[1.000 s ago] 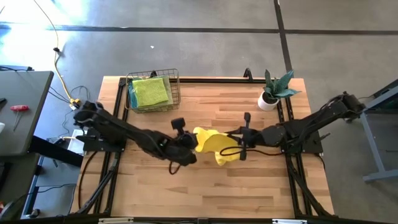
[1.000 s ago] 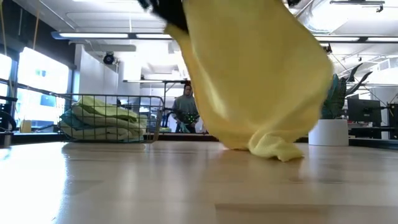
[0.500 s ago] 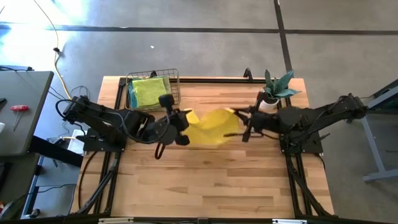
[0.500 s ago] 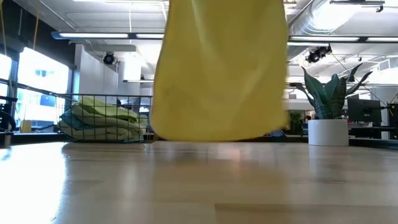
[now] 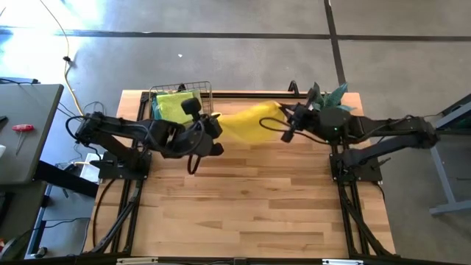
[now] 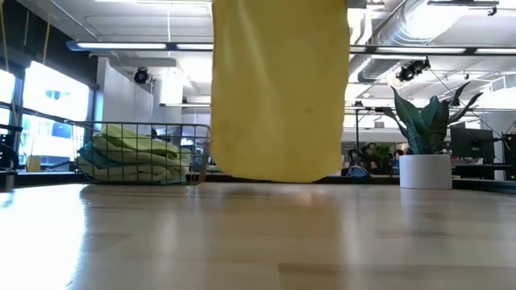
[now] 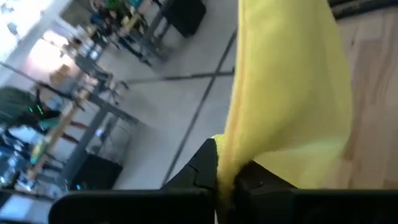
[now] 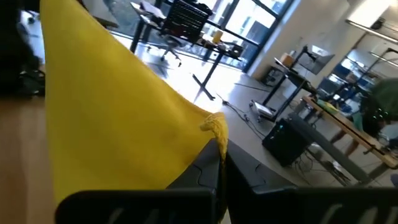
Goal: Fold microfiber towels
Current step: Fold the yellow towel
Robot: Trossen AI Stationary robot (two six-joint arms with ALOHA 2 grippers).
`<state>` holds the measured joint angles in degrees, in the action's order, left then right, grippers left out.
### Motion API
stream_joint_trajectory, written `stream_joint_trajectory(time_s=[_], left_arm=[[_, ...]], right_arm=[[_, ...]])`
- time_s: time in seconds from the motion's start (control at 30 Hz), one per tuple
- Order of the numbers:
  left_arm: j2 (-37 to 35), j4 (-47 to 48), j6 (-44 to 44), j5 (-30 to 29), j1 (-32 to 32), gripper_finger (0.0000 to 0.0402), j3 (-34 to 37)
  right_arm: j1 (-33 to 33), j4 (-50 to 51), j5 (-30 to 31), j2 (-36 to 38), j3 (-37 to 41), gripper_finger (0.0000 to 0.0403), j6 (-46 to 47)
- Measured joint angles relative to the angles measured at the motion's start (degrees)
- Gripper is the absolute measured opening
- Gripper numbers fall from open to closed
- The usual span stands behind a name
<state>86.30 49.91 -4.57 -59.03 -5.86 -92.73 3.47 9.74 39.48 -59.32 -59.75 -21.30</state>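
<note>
1. Yellow towel point(image 5: 249, 122) held aloft between both arms, stretched flat over the far part of the worktop point(image 5: 243, 206), just beside the wire basket point(image 5: 207, 98).
2. Left gripper point(image 5: 213, 125) at the towel's left corner, jaws closed tight on the cloth; in the left wrist view, yellow fabric point(image 7: 289, 93) pinched between the two dark fingers point(image 7: 202, 168).
3. Right gripper point(image 5: 285, 118) at the towel's right corner, jaws likewise clamped on the cloth; in the right wrist view, a bunched corner point(image 8: 214, 124) poking out just above the pinch.
4. From table height, towel point(image 6: 280, 89) hanging as a broad flat sheet, lower edge just above the wood, not touching.
5. More folded towels point(image 6: 137, 153) piled in the basket point(image 6: 201, 153) at the far left corner, lime green on top point(image 5: 173, 107).
6. Potted plant point(image 5: 333, 97) at the far right corner, partly hidden behind the right arm; white pot point(image 6: 426, 171) seen from the low view.
</note>
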Motion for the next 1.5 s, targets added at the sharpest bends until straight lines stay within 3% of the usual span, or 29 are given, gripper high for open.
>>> stream_joint_trajectory(time_s=[0.13, 0.53, 0.77, 0.9, 1.0, 1.13, 1.27, 1.5], left_arm=[[0.04, 3.1, 4.27, 1.28, 2.7, 0.0, 0.0], [0.04, 2.6, 3.38, 1.96, 14.04, 0.0, 0.0], [0.05, 1.16, 2.65, 4.8, 16.37, 0.0, 0.0], [0.04, -0.32, 2.37, 4.71, 14.86, 0.0, 0.0], [0.04, 1.99, 5.47, 8.15, 12.88, 0.0, 0.0], [0.45, 6.26, 16.28, 20.4, 8.8, 0.0, 1.45], [0.88, 5.21, 25.19, 32.89, 3.63, 0.0, 6.47], [5.2, -4.42, 36.54, 34.51, -6.43, 0.0, 17.53]], right_arm=[[-3.11, -1.73, -0.47, 0.01, 0.0, 0.0, -0.66], [-14.2, -8.16, -6.12, -1.67, 0.04, 0.0, -4.56], [-18.13, -11.56, -11.75, -3.62, 0.04, 0.0, -4.68], [-18.13, -10.49, -12.06, -4.38, 0.04, 0.0, -4.67], [-17.38, -6.08, -11.89, -4.34, 0.04, 0.0, -3.0], [-14.95, 7.57, -12.3, -4.34, 0.04, 0.0, 6.47], [-11.67, 22.44, -18.82, -4.97, 1.02, 0.0, 20.8], [-0.96, 20.55, -22.15, -4.93, 12.36, 0.0, 34.69]])
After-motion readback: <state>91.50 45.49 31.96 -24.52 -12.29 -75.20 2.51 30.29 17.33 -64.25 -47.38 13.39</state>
